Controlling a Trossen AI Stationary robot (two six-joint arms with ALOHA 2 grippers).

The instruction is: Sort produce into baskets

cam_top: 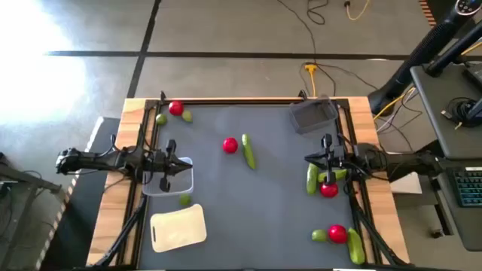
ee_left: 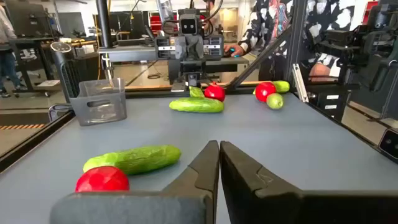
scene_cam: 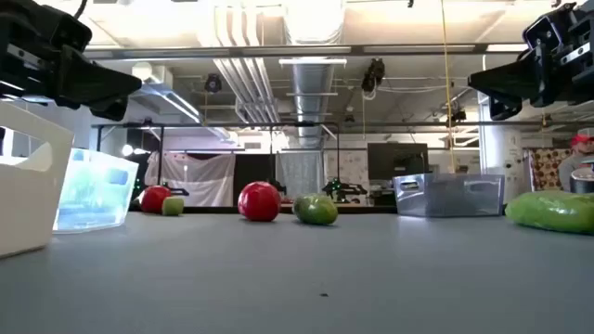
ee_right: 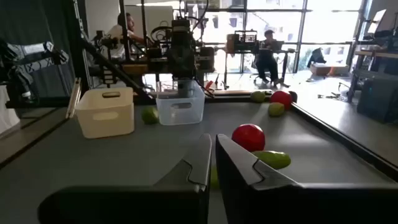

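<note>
Over clear basket (cam_top: 178, 179), left gripper (cam_top: 167, 164) pinched shut, empty. Right gripper (cam_top: 326, 156) same, w/ cucumber (cam_top: 312, 179) under; descending closed could shove it off.

The dark grey worktop (cam_top: 248, 211), edged in pale wood, carries three baskets: a clear one (cam_top: 178, 179) at the left, a cream one (cam_top: 178, 227) near the left front, and a dark grey one (cam_top: 314, 115) at the far right. A tomato (cam_top: 230, 145) and a cucumber (cam_top: 248, 151) lie side by side mid-worktop, with a tomato (cam_top: 176, 108) and two limes (cam_top: 187, 116) at the far left corner and a single lime (cam_top: 184, 199) between the clear and cream baskets. On the right lie two cucumbers (cam_top: 312, 179) beside a tomato (cam_top: 329, 190), and nearer the front a lime (cam_top: 318, 235), tomato (cam_top: 337, 234) and cucumber (cam_top: 355, 246) close together.
</note>
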